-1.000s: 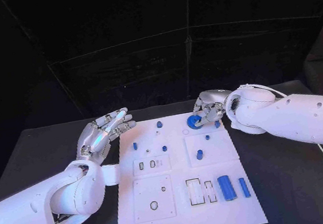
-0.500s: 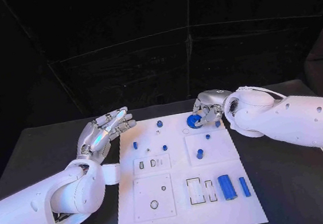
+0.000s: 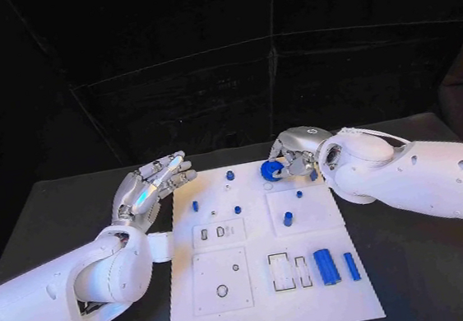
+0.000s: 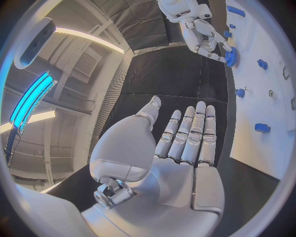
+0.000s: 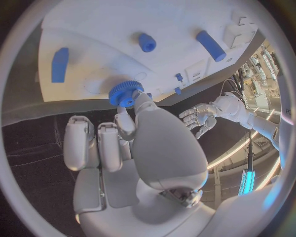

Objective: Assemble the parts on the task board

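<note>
The right hand (image 3: 292, 156) has drawn a little toward the far edge of the task board (image 3: 277, 320) and toward the board's middle line, carrying the blue toothed wheel (image 3: 271, 170) pinched in its fingers (image 5: 126, 123). The wheel now sits nearer the small blue peg (image 3: 231, 175) at the board's far edge.

A: From the head, the room behind is nearly black, while the task board (image 3: 264, 247) glows evenly white against the dark desk (image 3: 49, 216).

B: And at the wrists?

A: Fisheye bending curves the board's straight edges. Bright ceiling strips (image 4: 86, 38) shine overhead, one tube cyan (image 4: 29, 101), with soft glare on the left robot hand (image 4: 166, 153).
</note>
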You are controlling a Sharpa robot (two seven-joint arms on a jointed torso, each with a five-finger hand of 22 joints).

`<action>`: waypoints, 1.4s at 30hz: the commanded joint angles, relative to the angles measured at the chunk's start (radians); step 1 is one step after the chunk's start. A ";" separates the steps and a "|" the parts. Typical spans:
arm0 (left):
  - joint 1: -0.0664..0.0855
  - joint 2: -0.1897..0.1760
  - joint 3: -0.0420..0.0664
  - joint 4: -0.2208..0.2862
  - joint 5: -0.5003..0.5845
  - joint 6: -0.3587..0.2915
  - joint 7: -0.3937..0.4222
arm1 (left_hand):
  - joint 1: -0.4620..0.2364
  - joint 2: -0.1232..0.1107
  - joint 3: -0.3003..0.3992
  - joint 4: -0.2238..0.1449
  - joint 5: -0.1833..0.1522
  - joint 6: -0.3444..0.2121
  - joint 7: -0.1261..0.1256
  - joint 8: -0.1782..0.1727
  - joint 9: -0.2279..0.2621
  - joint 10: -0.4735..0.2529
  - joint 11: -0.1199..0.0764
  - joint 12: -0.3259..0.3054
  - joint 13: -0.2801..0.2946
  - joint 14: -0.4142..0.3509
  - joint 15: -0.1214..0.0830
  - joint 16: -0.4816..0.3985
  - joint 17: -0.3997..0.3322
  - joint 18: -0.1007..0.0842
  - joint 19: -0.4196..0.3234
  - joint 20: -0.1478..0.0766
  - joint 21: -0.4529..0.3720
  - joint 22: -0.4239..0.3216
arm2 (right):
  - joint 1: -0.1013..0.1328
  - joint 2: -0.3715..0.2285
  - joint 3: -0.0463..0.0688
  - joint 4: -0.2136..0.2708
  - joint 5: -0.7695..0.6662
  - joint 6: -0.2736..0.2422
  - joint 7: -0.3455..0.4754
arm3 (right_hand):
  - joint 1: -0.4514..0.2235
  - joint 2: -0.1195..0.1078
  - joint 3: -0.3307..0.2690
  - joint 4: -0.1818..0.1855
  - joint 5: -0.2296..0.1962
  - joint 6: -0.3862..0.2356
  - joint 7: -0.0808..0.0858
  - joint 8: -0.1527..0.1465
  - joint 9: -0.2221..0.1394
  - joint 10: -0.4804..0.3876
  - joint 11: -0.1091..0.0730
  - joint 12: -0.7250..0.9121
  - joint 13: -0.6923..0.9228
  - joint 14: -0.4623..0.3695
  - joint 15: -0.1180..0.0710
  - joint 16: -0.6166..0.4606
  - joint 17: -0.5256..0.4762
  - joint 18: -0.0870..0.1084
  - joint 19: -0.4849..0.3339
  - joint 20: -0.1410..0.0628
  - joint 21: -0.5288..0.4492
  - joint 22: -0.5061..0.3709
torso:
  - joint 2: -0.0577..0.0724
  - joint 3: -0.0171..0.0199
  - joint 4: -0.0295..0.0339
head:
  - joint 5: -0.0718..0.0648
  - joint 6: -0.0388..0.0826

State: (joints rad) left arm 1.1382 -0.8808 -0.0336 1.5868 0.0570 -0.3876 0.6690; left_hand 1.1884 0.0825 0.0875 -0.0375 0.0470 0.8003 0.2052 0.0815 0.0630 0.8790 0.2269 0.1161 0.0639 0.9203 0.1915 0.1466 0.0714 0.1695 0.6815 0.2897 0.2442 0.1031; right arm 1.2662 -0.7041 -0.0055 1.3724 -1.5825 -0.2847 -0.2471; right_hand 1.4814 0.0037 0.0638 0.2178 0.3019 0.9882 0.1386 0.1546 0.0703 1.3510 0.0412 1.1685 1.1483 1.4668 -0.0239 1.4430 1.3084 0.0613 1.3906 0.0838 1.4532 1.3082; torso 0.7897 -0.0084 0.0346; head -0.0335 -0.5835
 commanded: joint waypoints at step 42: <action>0.002 -0.001 0.001 0.001 -0.003 0.006 0.008 | 0.019 0.014 0.026 -0.039 0.006 0.017 0.076 -0.006 0.001 0.002 0.002 -0.004 0.000 0.003 -0.002 -0.009 0.000 0.001 0.007 -0.001 -0.006 -0.006 | -0.002 0.267 -0.004 -0.107 -0.111 0.079 -0.049 | -0.064 -0.041 0.067 0.031 -0.035 -0.021 0.009 -0.036 -0.004 -0.018 0.015 -0.034 -0.023 0.055 0.007 -0.003 0.019 -0.006 0.005 0.010 0.003 0.013 | 0.000 0.0004 0.0014 | 0.019 -0.011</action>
State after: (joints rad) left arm 1.1383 -0.8808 -0.0335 1.5873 0.0572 -0.3929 0.6690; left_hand 1.1990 0.0931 0.1124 -0.0704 0.0470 0.8096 0.2070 0.0815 0.0631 0.8790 0.2269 0.1161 0.0639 0.9203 0.1915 0.1432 0.0716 0.1695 0.6814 0.2897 0.2442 0.0984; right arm 1.2639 -0.4375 -0.0086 1.2693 -1.6721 -0.2369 -0.2790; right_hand 1.4212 -0.0337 0.1274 0.2506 0.2725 0.9739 0.1486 0.1231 0.0661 1.3397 0.0587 1.1399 1.1279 1.4668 -0.0235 1.4429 1.3079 0.0617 1.3989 0.0899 1.4590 1.3078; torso 0.7901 -0.0079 0.0345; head -0.0148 -0.5940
